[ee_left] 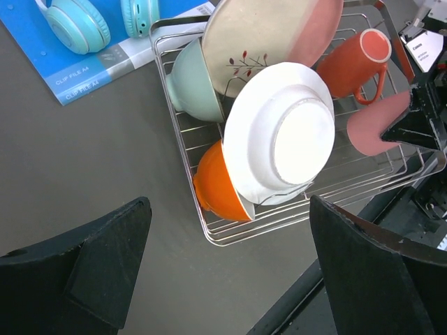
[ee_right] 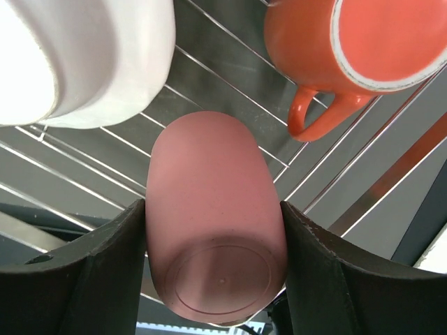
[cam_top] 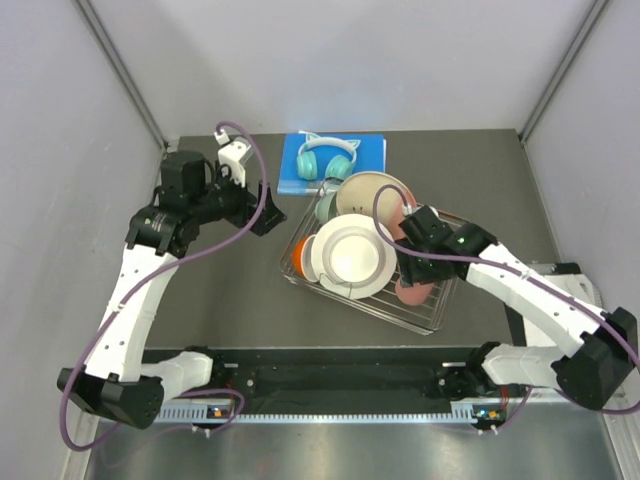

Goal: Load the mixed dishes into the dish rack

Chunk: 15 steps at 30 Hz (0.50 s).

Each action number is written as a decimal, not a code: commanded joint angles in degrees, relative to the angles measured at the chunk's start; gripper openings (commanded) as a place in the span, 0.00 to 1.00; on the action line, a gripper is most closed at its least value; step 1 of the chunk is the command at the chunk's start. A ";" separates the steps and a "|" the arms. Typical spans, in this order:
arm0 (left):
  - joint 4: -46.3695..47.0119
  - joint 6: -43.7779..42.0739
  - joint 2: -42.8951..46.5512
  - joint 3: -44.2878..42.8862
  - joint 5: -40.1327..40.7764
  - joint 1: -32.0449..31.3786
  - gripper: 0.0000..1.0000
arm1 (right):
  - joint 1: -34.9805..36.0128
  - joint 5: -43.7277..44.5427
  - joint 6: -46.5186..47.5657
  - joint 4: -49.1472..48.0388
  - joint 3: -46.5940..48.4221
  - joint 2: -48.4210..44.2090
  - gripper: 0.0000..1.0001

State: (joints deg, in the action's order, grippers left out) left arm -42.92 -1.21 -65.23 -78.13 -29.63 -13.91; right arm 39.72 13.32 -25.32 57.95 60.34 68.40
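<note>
Right hand is clamped on the pink cup. Its base faces the wrist cam and its long axis points up-frame over the rack, between the white plate and orange cup. The arm reaches in from lower right. Left hand hangs wide open, upper left.

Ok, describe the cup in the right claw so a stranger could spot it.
Find the central wire dish rack, then its end nearest the right arm. There the right claw grips a matte pink cup; unlike the orange mug beside it, it has no handle.
</note>
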 commanded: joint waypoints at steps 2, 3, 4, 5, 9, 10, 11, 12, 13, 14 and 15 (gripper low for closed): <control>2.84 0.25 2.48 0.61 0.53 0.20 0.99 | 0.88 4.34 -1.75 -2.49 -0.92 0.68 0.00; 2.92 0.16 2.74 0.61 0.45 0.20 0.99 | 0.97 4.34 -1.75 -3.02 -1.36 1.12 0.00; 2.93 0.42 2.83 0.70 0.36 0.20 0.99 | 0.97 4.34 -1.75 -3.28 -1.80 1.21 0.00; 2.93 0.34 2.92 0.70 0.36 0.20 0.99 | 0.97 4.43 -1.75 -3.63 -2.76 1.38 0.00; 2.93 0.51 3.36 0.87 0.27 0.20 0.99 | 1.06 3.99 -2.01 -5.65 -4.87 2.00 0.00; 3.01 0.51 3.36 0.87 0.10 0.20 0.99 | 1.23 3.38 -2.27 -6.09 -5.31 2.09 0.00; 3.01 0.42 3.36 0.78 0.01 0.20 0.99 | 1.23 3.03 -2.28 -6.45 -6.19 2.17 0.00; 3.10 0.51 3.36 0.78 0.01 0.20 0.99 | 1.32 2.94 -2.45 -6.88 -6.46 2.17 0.00; 3.10 0.42 3.36 0.70 -0.17 0.20 0.99 | 1.58 2.68 -2.54 -7.32 -6.81 2.35 0.00; 3.19 0.51 3.44 0.61 -0.25 0.20 0.99 | 1.67 2.67 -2.63 -7.50 -7.25 2.52 0.00; 3.10 0.51 3.44 0.61 -0.26 0.20 0.99 | 1.76 2.76 -2.71 -7.59 -7.42 2.44 0.00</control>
State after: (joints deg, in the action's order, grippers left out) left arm -42.85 -1.19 -63.13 -77.65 -29.30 -13.91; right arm 40.14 15.92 -27.03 53.58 53.52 70.91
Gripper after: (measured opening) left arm 0.990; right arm 0.644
